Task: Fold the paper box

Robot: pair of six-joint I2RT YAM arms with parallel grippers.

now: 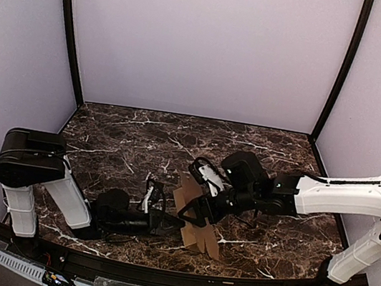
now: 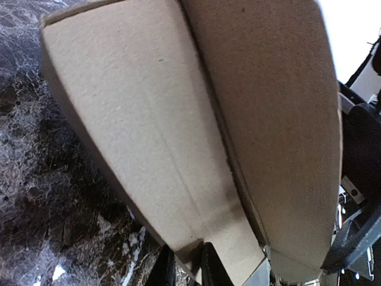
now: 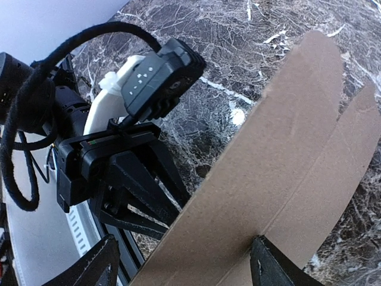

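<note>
Dark marble table (image 1: 141, 135), white veins. Lilac walls (image 1: 206, 44) on three sides, black posts (image 1: 70, 30) at the far corners.

Near the table's front edge, about midway between the arms: the box (image 1: 196, 220). It is not yet a box but a tan cardboard sheet, partly folded, raised off flat and tilted. Notched flaps splay toward the near side, resting on the marble or just above it; the top view is too small to tell which.

Low over the table, the left arm (image 1: 72, 200) reaches to the right. At the sheet's left edge is the left gripper (image 1: 176, 222). In the left wrist view, cardboard fills about half the picture, two panels meeting at a long crease. At the bottom, the dark fingers (image 2: 211, 271) stand close together with a narrow tab of cardboard nipped between them, clenched on the box.

From the right, the right arm (image 1: 341, 199) stretches in above the table. Its right gripper (image 1: 202, 206) meets the sheet from the far-right side. In the right wrist view, both fingers are spread wide and the sheet runs between them. One finger (image 3: 271, 268) lies against the cardboard face. The other stands clear of it, with a gap showing. Jaws released, no grip.

Same view: the sheet's far end splits into two rounded flaps with a slit between them, marble behind. Just beside the sheet's left side sits the left arm's camera (image 3: 158, 77), black on a white mount, with a thick black cable (image 3: 36, 107) looping over it.
</note>
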